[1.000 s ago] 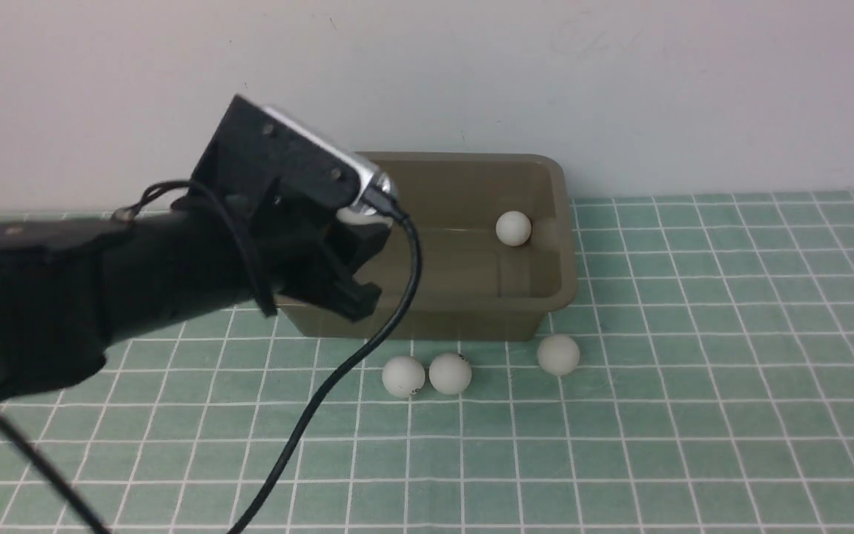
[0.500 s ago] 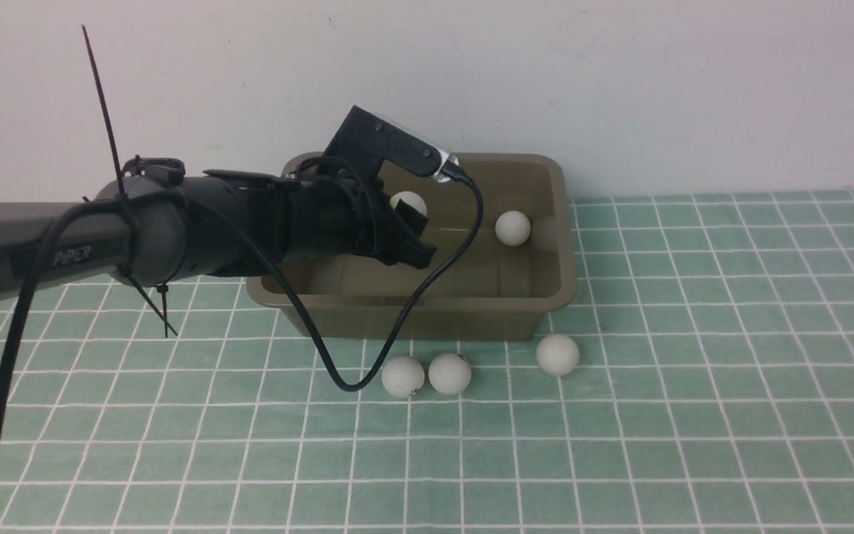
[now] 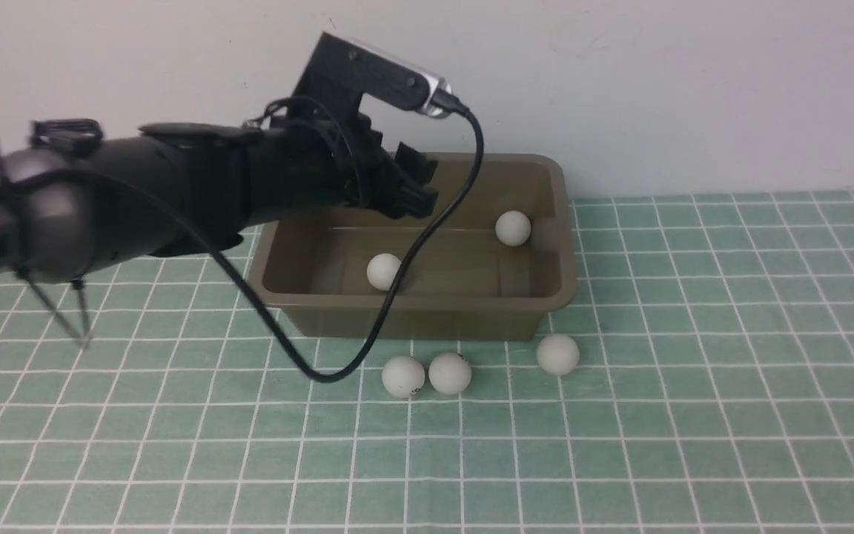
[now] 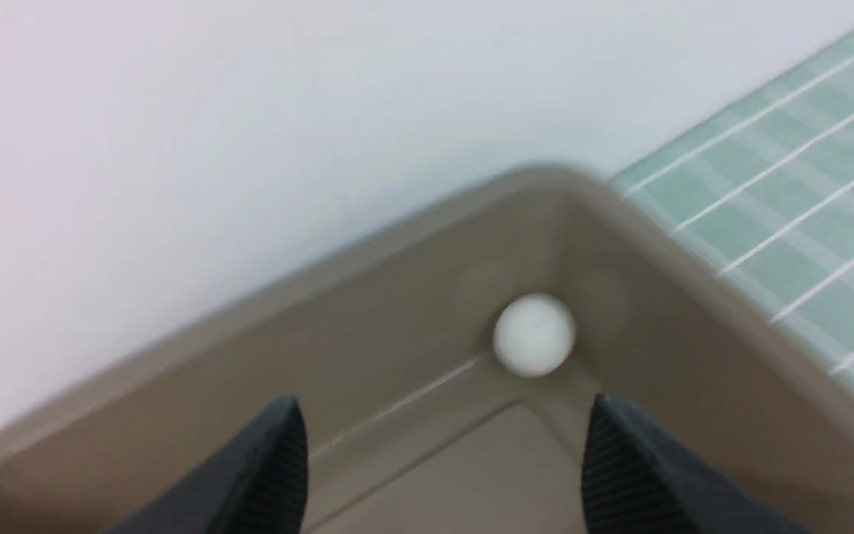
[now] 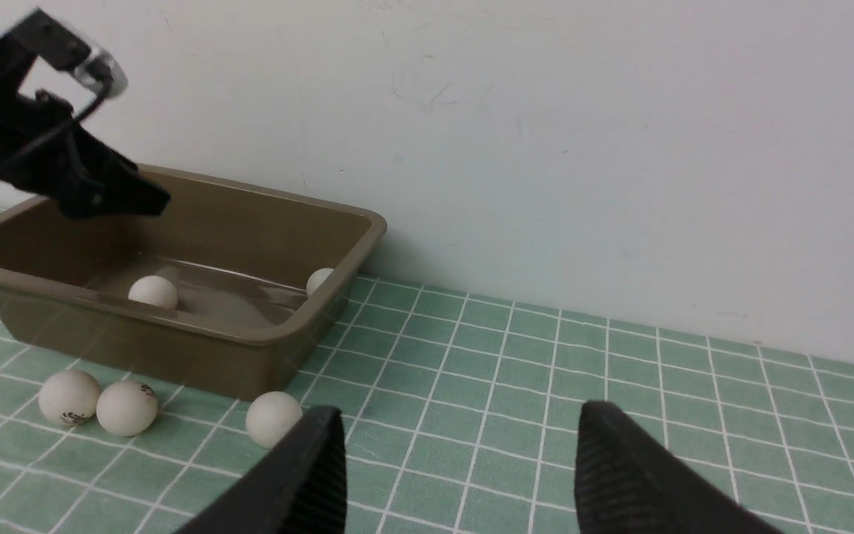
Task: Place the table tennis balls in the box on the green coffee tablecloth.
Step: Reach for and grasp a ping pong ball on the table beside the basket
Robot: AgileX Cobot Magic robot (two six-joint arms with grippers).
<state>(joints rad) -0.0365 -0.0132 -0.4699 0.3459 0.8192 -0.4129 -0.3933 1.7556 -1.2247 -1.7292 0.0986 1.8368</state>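
Observation:
The olive-brown box [image 3: 412, 323] stands on the green coffee tablecloth [image 3: 620, 445] against the wall. Two white table tennis balls lie inside it: one [image 3: 384, 271] near the front left, one [image 3: 513, 228] at the back right corner. Three more balls [image 3: 403, 376] [image 3: 450, 372] [image 3: 558, 354] rest on the cloth just before the box. My left gripper [image 3: 419, 184] hovers over the box's back left part, open and empty [image 4: 443, 404]. The corner ball [image 4: 534, 335] shows beyond its fingertips. My right gripper [image 5: 460, 415] is open above the cloth, right of the box [image 5: 249, 348].
A white wall runs right behind the box. The left arm's black cable [image 3: 397, 297] loops down over the box's front rim to the cloth. Checked cloth stretches to the right and toward the front.
The left arm swung in over the box, and its jaws opened. The ball it carried half a second ago now lies on the box floor. The other balls have not moved.

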